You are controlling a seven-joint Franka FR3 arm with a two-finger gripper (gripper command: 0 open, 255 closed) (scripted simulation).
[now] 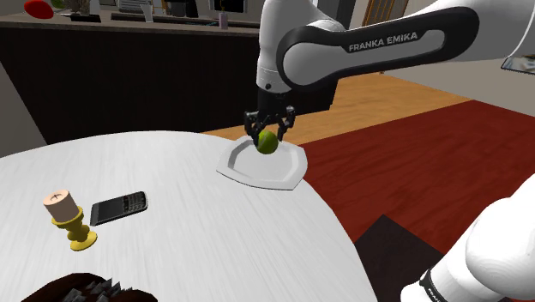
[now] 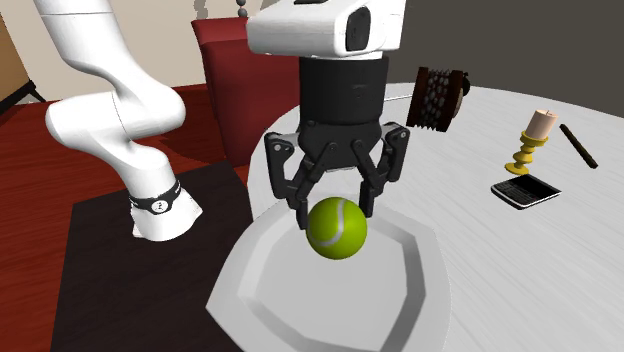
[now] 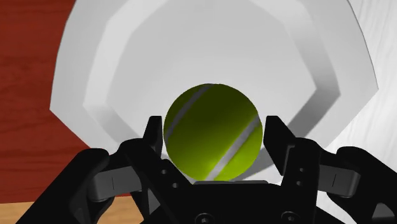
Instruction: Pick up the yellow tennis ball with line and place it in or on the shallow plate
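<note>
A yellow-green tennis ball (image 1: 267,142) (image 2: 336,228) (image 3: 213,130) with pale grey lines hangs just above the middle of a shallow white plate (image 1: 287,176) (image 2: 400,290) (image 3: 127,51). My black gripper (image 1: 268,135) (image 2: 335,208) (image 3: 213,127) points straight down over the plate and is shut on the ball, one finger on each side of it. The plate lies near the white table's edge, on the shoulder view's right.
A black phone (image 1: 119,207) (image 2: 525,190) and a yellow candle holder (image 1: 70,221) (image 2: 533,140) with a candle stand on the white table (image 1: 214,240). A dark spiky object (image 2: 437,97) and a thin dark stick (image 2: 578,145) lie farther along. Red-brown floor (image 1: 386,172) lies beyond the edge.
</note>
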